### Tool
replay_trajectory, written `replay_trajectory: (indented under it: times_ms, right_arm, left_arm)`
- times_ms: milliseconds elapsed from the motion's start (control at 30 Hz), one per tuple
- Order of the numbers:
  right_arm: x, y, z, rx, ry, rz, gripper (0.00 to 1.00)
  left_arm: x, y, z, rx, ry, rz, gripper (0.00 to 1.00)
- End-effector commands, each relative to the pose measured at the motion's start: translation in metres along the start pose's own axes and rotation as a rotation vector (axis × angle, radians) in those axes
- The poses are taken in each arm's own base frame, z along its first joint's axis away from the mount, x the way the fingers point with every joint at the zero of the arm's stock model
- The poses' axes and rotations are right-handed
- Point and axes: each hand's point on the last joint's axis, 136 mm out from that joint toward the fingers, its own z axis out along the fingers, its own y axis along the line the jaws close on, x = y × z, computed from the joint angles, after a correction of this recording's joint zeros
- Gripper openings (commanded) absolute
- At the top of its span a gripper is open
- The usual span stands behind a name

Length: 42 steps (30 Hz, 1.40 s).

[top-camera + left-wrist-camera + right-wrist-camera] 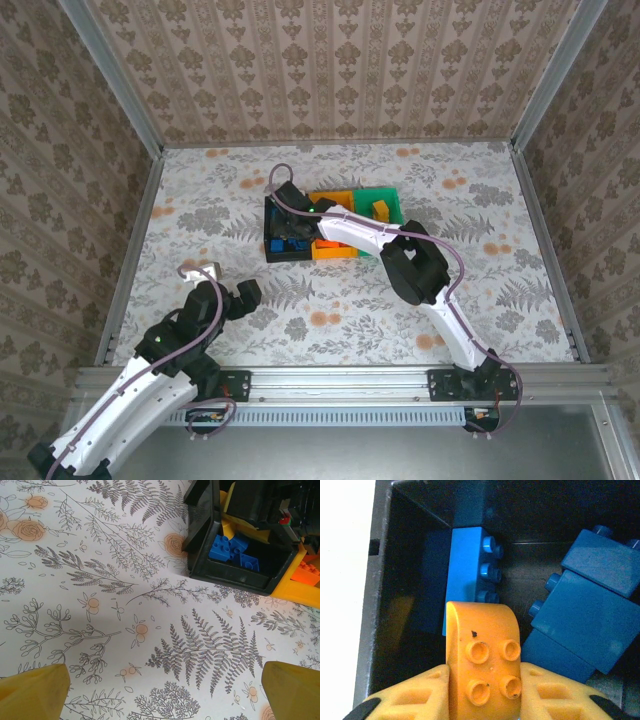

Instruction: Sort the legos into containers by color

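Left tool (pixel 160 695) hangs open over the tabletop (pixel 100 605). Your right tool (pixel 485 695) grips a yellow-orange lego (pixel 480 645) above the black container (pixel 375 605) holding blue legos (pixel 470 575). To its right sit the orange container (pixel 335 251) and green container (pixel 396 205), both part-filled. Sorting looks nearly finished.

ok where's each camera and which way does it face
top external: above and behind the bases, looking down at the table; left arm and right arm show
left wrist: on the left arm, facing the black bin across the table; left fingers open at bottom corners
right wrist: above that bin, looking in; right fingers clamp a yellow-orange brick
all share the black bin of blue bricks
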Motion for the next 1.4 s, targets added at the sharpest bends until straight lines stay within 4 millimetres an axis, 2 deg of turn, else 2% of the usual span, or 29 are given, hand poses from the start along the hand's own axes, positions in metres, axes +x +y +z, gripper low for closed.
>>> replay_trajectory:
  times_ms: [0,200,500,667,800,967,1067,1200,1367]
  right_arm:
    - [-0.004,0.0,-0.003,0.011,-0.01,-0.026,0.28]
    - [-0.017,0.014,-0.026,-0.038,-0.068,-0.056,0.26]
    - [-0.035,0.038,-0.082,-0.153,-0.159,-0.065,0.26]
    - [-0.029,0.03,-0.117,-0.171,-0.179,-0.068,0.26]
    - [-0.016,-0.008,-0.14,-0.111,-0.186,-0.064,0.26]
    - [-0.006,-0.091,-0.173,0.014,-0.203,0.003,0.26]
    - [-0.003,-0.134,-0.185,0.081,-0.21,0.047,0.26]
    - [-0.004,-0.168,-0.184,0.133,-0.196,0.09,0.28]
    - [-0.014,-0.186,-0.159,0.131,-0.139,0.129,0.31]
  left_arm:
    - [-0.005,-0.002,-0.006,0.01,-0.01,0.011,1.0]
    - [-0.005,-0.002,-0.006,0.009,-0.009,0.011,1.0]
    - [-0.006,-0.003,-0.005,0.015,-0.013,0.01,1.0]
    - [-0.006,-0.004,-0.005,0.02,-0.013,0.013,1.0]
    - [-0.006,-0.005,-0.003,0.026,-0.014,0.013,1.0]
    - [-0.004,-0.007,0.001,0.038,-0.014,0.008,1.0]
    - [-0.004,-0.008,0.003,0.038,-0.015,0.006,1.0]
    - [-0.005,-0.009,0.004,0.041,-0.015,0.007,1.0]
    - [-0.006,-0.012,0.005,0.042,-0.009,0.01,1.0]
